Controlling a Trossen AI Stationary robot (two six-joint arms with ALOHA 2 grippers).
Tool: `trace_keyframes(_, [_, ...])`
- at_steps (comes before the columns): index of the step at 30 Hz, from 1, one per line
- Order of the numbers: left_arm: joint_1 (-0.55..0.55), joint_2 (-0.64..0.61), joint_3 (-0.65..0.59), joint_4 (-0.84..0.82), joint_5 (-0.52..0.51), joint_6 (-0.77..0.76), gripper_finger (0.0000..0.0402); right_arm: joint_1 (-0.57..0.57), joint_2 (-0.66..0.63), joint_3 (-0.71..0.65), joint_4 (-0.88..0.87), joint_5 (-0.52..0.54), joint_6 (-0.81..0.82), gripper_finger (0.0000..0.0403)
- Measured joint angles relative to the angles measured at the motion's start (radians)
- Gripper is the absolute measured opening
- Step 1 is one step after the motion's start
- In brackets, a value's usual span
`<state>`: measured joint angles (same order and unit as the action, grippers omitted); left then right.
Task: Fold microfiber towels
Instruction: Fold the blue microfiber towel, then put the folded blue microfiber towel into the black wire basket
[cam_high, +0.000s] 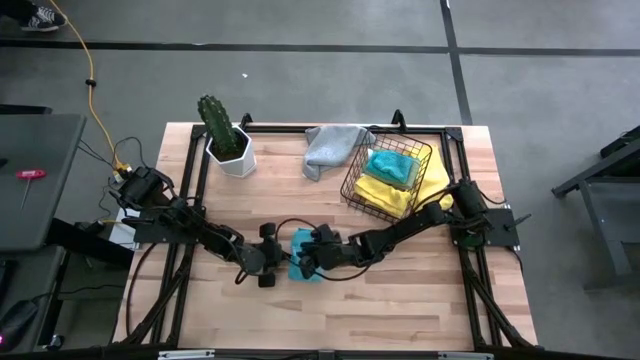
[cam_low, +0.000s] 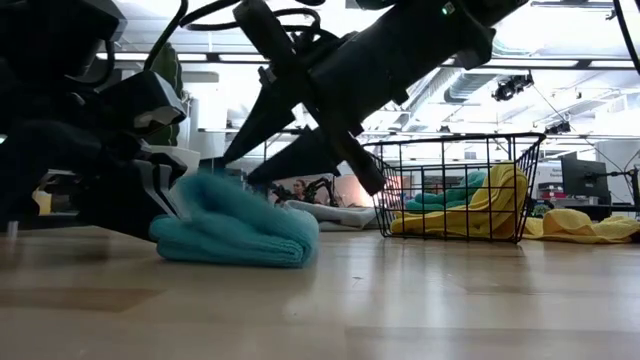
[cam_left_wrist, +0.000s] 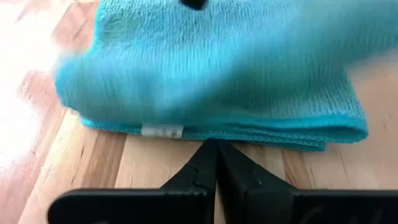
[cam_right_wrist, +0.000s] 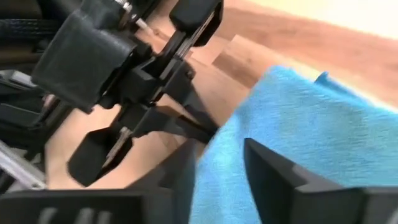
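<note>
A teal towel (cam_high: 302, 240) lies folded in several layers on the wooden table, left of centre (cam_low: 240, 232). My left gripper (cam_left_wrist: 216, 149) is shut, low over the table, with its tips at the towel's left edge. My right gripper (cam_right_wrist: 217, 168) is open just above the towel, one finger on either side of its top. A black wire basket (cam_high: 352, 185) at the back right holds a teal towel (cam_high: 390, 165) and a yellow towel (cam_high: 385, 192). A grey towel (cam_high: 330, 148) lies on the table by the basket's left side. My left gripper has its shut fingertips (cam_left_wrist: 211, 155) against the folded teal towel's layered edge (cam_left_wrist: 217, 134), near the white label. The fingers come slanting down from the table's left. The towel lies on the table with its top layer partly raised. My right gripper hovers over the towel's top (cam_right_wrist: 298, 124); I cannot tell whether it touches.
A white pot with a cactus (cam_high: 225, 140) stands at the back left. Yellow cloth (cam_high: 437, 172) spills out of the basket on its right side. Bare wood (cam_high: 330, 310) lies along the near edge. A person shows far off in the room (cam_low: 298, 190).
</note>
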<state>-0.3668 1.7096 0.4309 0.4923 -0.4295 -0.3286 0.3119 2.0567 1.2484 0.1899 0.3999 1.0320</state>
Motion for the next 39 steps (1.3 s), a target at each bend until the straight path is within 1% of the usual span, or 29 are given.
trace_keyframes(5, [0.000, -0.028, 0.000, -0.030, 0.009, 0.021, 0.0000, -0.004, -0.023, 0.000, -0.014, 0.045, -0.090, 0.0182])
trace_keyframes(8, [-0.001, -0.107, -0.003, -0.145, 0.015, 0.024, 0.0000, -0.005, -0.065, 0.000, -0.038, 0.053, -0.182, 0.0203])
trace_keyframes(10, [-0.002, -0.181, -0.002, -0.231, 0.014, 0.013, 0.0000, 0.002, -0.097, 0.000, -0.091, 0.086, -0.237, 0.0208])
trace_keyframes(12, [-0.007, -0.261, -0.002, -0.331, 0.003, -0.004, 0.0000, 0.018, -0.123, 0.000, -0.162, 0.149, -0.271, 0.0208])
trace_keyframes(15, [-0.034, -0.378, -0.002, -0.416, -0.040, -0.026, 0.0000, 0.051, -0.146, 0.000, -0.267, 0.237, -0.281, 0.0209])
trace_keyframes(18, [-0.072, -0.478, -0.014, -0.414, -0.090, -0.026, 0.0000, 0.082, -0.148, 0.000, -0.360, 0.269, -0.249, 0.0209])
trace_keyframes(21, [-0.099, -0.523, -0.027, -0.344, -0.133, 0.023, 0.0000, 0.112, -0.147, -0.001, -0.377, 0.278, -0.247, 0.0209])
trace_keyframes(25, [-0.090, -0.498, -0.026, -0.253, -0.147, 0.184, 0.0006, 0.143, -0.145, -0.001, -0.342, 0.279, -0.292, 0.0209])
trace_keyframes(29, [-0.046, -0.424, 0.006, -0.263, -0.081, 0.331, 0.0038, 0.164, -0.145, -0.001, -0.289, 0.307, -0.349, 0.0209])
trace_keyframes(32, [-0.022, -0.358, 0.051, -0.283, -0.011, 0.427, 0.0078, 0.173, -0.145, -0.001, -0.246, 0.344, -0.404, 0.0209])
trace_keyframes(33, [-0.019, -0.337, 0.070, -0.304, -0.002, 0.461, 0.0094, 0.174, -0.145, -0.001, -0.233, 0.352, -0.417, 0.0209])
trace_keyframes(39, [-0.019, -0.202, 0.166, -0.442, -0.009, 0.647, 0.0194, 0.174, -0.145, -0.001, -0.180, 0.355, -0.463, 0.0209])
